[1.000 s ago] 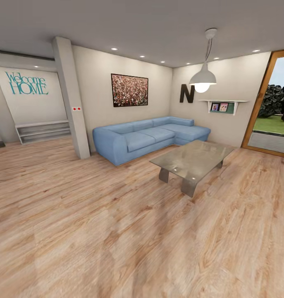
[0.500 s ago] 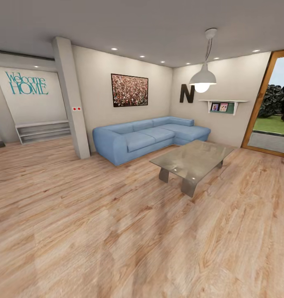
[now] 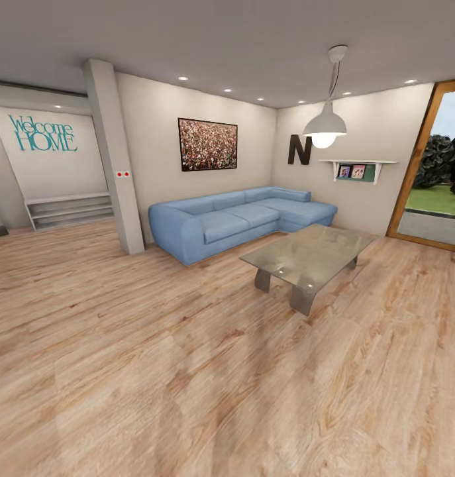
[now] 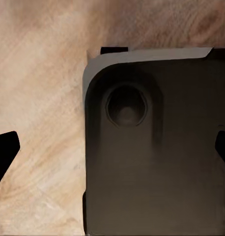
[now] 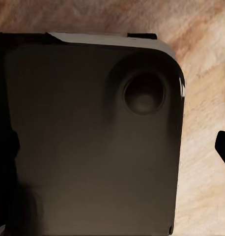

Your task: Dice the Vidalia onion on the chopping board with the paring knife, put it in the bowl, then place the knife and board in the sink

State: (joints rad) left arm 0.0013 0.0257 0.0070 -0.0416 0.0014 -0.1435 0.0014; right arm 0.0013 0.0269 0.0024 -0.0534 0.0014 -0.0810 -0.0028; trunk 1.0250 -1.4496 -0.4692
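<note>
living room, sofa (image 3: 240, 222), glass table (image 3: 306, 255) | task not begun (kitchen unreached) | left gripper (image 4: 112, 152), right gripper (image 5: 115, 147): fingertips wide apart, empty

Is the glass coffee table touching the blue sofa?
Apart. The head view shows a strip of wood floor between the coffee table and the sofa.

Dark grey rounded-corner base panel (image 4: 156, 162) with round recess; black tool fingertips (image 4: 4, 150).
</note>
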